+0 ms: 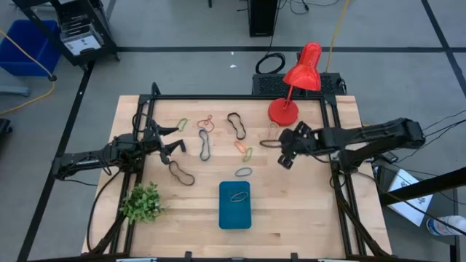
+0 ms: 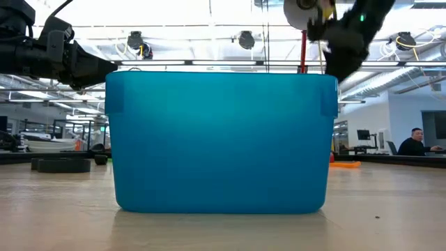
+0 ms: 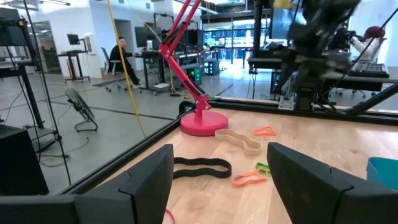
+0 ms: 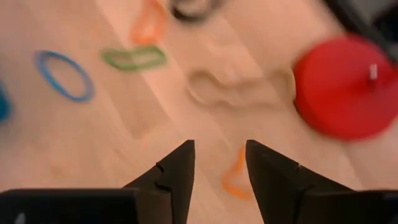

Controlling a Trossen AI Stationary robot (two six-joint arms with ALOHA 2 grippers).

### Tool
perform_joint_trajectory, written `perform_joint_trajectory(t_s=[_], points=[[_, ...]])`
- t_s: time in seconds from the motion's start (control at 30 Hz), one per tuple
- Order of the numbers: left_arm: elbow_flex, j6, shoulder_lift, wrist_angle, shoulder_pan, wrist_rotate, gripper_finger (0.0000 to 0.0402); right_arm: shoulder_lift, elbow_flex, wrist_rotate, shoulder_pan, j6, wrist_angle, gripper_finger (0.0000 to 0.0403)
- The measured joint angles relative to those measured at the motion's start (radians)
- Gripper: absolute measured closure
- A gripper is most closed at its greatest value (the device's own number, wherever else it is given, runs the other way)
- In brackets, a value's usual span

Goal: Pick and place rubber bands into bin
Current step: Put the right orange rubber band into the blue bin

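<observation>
**A:** What stands closest to the right claw [image 1: 284, 149]?

**B:** The red lamp [image 1: 295, 87]. Its round base rests on the wooden table [image 1: 306, 211] just beyond that claw, and its shade leans out over the far edge.

**A:** Anything by the left claw [image 1: 178, 140]?

**B:** A small green plant [image 1: 143, 202], well apart from it, toward the front edge.

**A:** And off the table?

**B:** A coiled black cable [image 1: 271, 64] lies on the floor past the lamp. A big blue crate [image 1: 29, 45] sits far beyond the left claw. A person [image 2: 416, 141] sits at a desk across the room.
</observation>
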Motion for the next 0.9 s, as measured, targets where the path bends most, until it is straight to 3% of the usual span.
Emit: perform_joint_trajectory(t_s=[0.17,0.37,0.53,0.9], points=[[0.0,-0.003,0.0,0.0,0.0,0.0,0.0135,0.031,-0.072,-0.082,-0.153,0.018,0.006,0.0267],[0.0,-0.005,0.0,0.0,0.0,0.0,0.0135,0.051,-0.198,-0.091,-0.261,0.057,0.048,0.0268],[0.0,-0.002,0.0,-0.001,0.0,0.0,0.0135,0.051,-0.313,-0.163,-0.295,0.049,0.207,0.027],[0.0,0.014,0.0,0.0,0.0,0.0,0.0135,0.051,-0.439,-0.159,-0.297,0.043,0.361,0.0279]])
